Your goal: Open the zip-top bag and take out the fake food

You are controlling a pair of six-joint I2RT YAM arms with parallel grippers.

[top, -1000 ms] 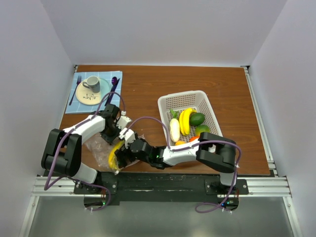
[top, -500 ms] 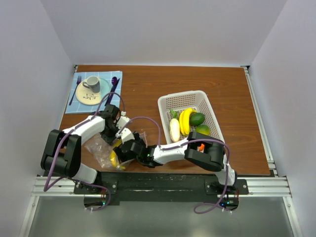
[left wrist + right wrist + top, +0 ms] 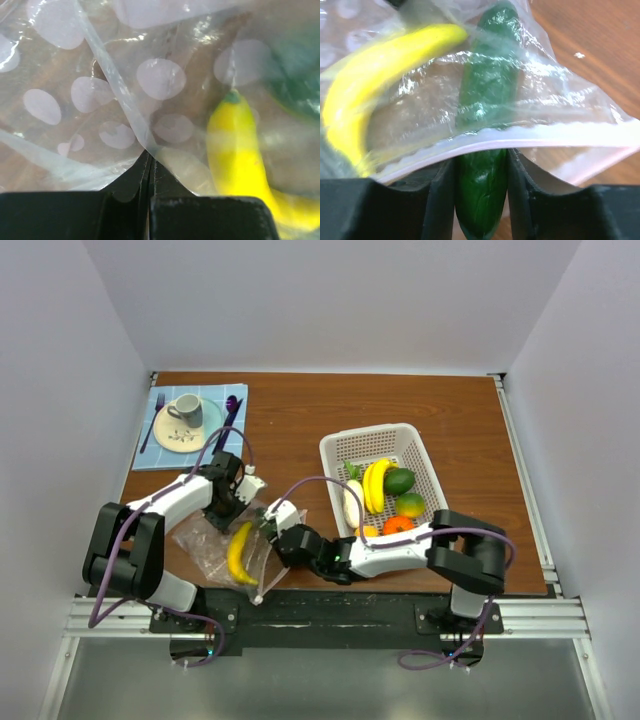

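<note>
The zip-top bag (image 3: 205,545) lies crumpled at the near left of the table, with a yellow banana (image 3: 239,552) inside it. My left gripper (image 3: 232,502) is at the bag's far edge, and in the left wrist view this gripper (image 3: 149,156) is shut on a fold of the clear plastic, the banana (image 3: 235,145) just right of it. My right gripper (image 3: 481,167) is shut on a dark green piece (image 3: 487,95) of the fake food. The piece pokes out under the zip strip (image 3: 560,135) of the bag's mouth. The banana (image 3: 380,55) lies beside it in the bag.
A white perforated basket (image 3: 331,446) stands right of centre holding a banana (image 3: 376,485), a white piece (image 3: 352,502), green pieces and an orange (image 3: 399,525). A blue placemat (image 3: 158,455) with plate, cup (image 3: 186,409) and cutlery lies at the far left.
My right gripper has pulled back to the right from inside the bag and closed from wide open onto the green piece. The bag has spread flatter, showing the banana. The left gripper has stayed shut.
</note>
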